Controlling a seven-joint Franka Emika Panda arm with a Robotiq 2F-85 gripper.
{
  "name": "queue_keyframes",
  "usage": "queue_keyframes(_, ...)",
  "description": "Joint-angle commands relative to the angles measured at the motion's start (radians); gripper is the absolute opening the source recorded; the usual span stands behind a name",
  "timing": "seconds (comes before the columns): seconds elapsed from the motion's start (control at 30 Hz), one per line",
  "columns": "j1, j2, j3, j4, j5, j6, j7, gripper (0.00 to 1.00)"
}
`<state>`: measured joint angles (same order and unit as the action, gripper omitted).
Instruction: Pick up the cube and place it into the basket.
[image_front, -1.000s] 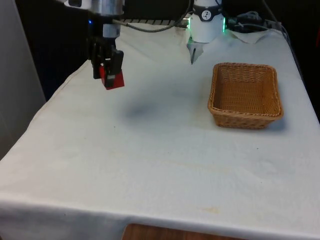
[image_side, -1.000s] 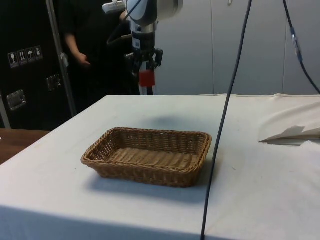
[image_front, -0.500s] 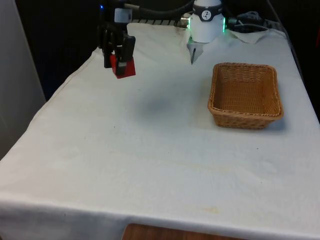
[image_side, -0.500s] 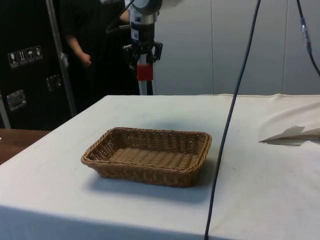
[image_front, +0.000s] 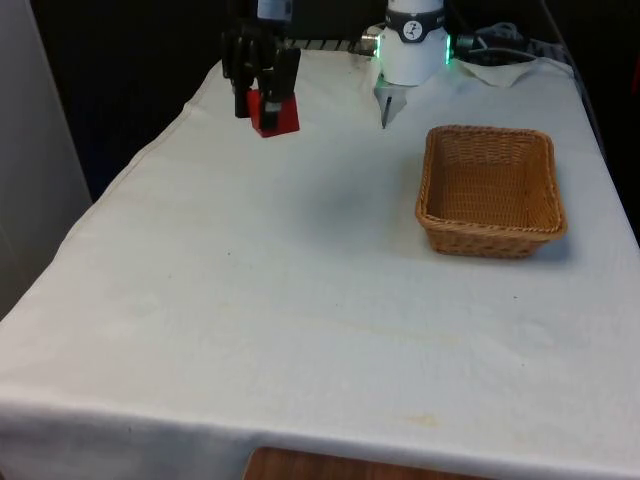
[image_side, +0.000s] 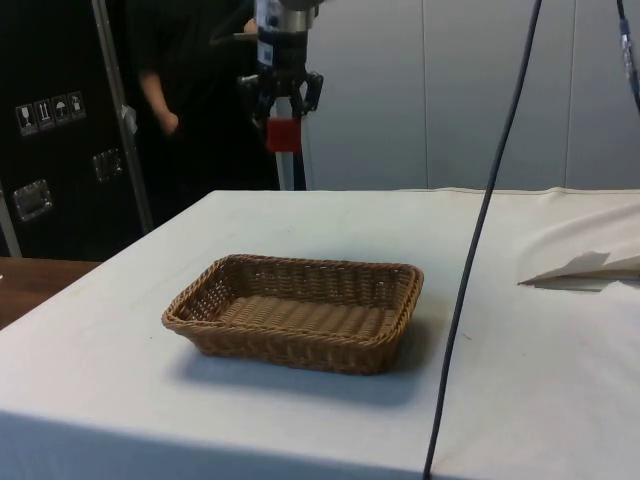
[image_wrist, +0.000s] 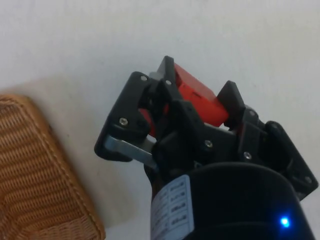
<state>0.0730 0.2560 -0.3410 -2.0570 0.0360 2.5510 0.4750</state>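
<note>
Woven wicker basket (image_front: 491, 190) sits empty near the tabletop's edge; gripper (image_front: 262, 98) grasps a red cube (image_front: 275, 113) aloft.

We see cube (image_front: 274, 112) held in gripper (image_front: 262, 100), raised above table (image_front: 300, 300) | toward the front view's left, far end | basket (image_front: 490, 190) on table, front view's right, well apart

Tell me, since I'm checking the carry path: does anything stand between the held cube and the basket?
Nothing visible does. The gripper holds the red cube in the air, and only bare white cloth lies between it and the basket.
</note>
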Motion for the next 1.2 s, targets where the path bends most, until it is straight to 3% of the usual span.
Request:
queue_keyframes(0.0,0.009,-0.014,-0.003,-0.011,-0.018,0.001,0.023,0.07)
queue_keyframes(0.1,0.008,-0.034,0.012,-0.028,-0.025,0.003,0.041,0.07)
queue_keyframes(0.13,0.000,-0.028,0.019,-0.022,-0.008,0.000,0.021,0.07)
queue_keyframes(0.17,0.008,-0.038,0.016,-0.033,-0.025,0.004,0.045,0.07)
queue_keyframes(0.27,0.009,-0.048,0.027,-0.045,-0.028,0.007,0.058,0.07)
queue_keyframes(0.4,0.008,-0.065,0.048,-0.066,-0.035,0.011,0.084,0.07)
queue_keyframes(0.43,0.000,-0.060,0.056,-0.058,-0.020,0.001,0.067,0.07)
queue_keyframes(0.47,0.007,-0.069,0.052,-0.070,-0.037,0.012,0.088,0.07)
queue_keyframes(0.7,0.007,-0.095,0.086,-0.103,-0.044,0.015,0.124,0.07)
queue_keyframes(0.73,0.000,-0.087,0.090,-0.092,-0.025,0.003,0.102,0.07)
queue_keyframes(0.8,0.008,-0.102,0.095,-0.112,-0.045,0.015,0.134,0.07)
queue_keyframes(0.97,0.007,-0.121,0.123,-0.135,-0.046,0.015,0.159,0.07)
queue_keyframes(1.0,0.000,-0.114,0.127,-0.126,-0.027,0.004,0.137,0.07)
queue_keyframes(1.03,0.007,-0.124,0.127,-0.139,-0.046,0.015,0.164,0.07)
queue_keyframes(1.17,0.006,-0.139,0.151,-0.158,-0.046,0.015,0.184,0.07)
